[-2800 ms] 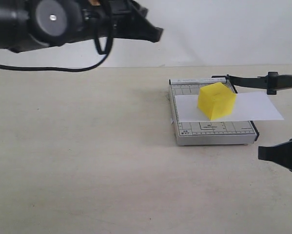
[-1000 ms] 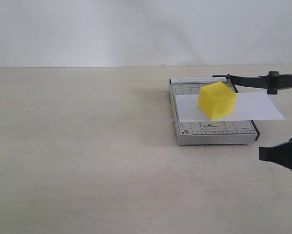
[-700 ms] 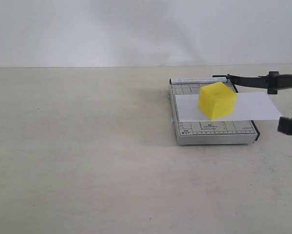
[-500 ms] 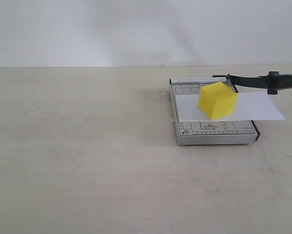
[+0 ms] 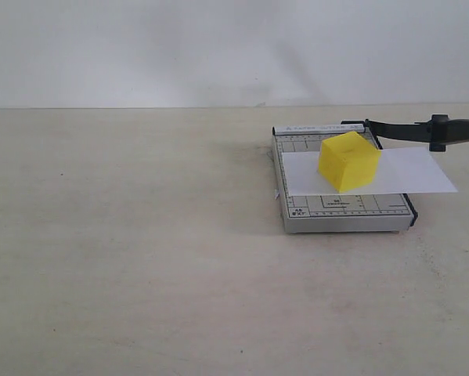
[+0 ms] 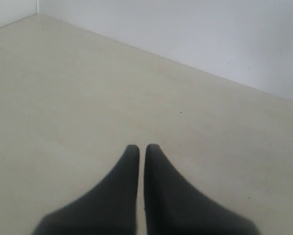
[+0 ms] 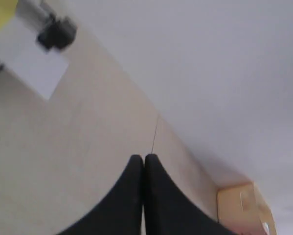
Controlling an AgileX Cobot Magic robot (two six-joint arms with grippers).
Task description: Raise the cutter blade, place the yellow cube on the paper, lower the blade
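Note:
The yellow cube (image 5: 348, 161) sits on the white paper (image 5: 406, 172), which lies across the grey gridded cutter base (image 5: 340, 210). The black cutter blade (image 5: 410, 131) stays raised behind them, its handle pointing right. Neither gripper appears in the exterior view. In the left wrist view my left gripper (image 6: 142, 147) is shut with only a thin slit between its fingers and nothing held, over bare table. My right gripper (image 7: 144, 156) is shut and empty too. The right wrist view catches the paper (image 7: 31, 66), the blade handle (image 7: 56, 33) and a sliver of the cube (image 7: 0, 10) at its corner.
The pale table (image 5: 140, 258) extends left and in front of the cutter, and a white wall (image 5: 218, 47) stands behind it. A light wooden object (image 7: 241, 205) shows at the table's edge in the right wrist view.
The left arm left the exterior view first. The right gripper rose at the right edge, then also withdrew out of view. Cube, paper and blade have not moved.

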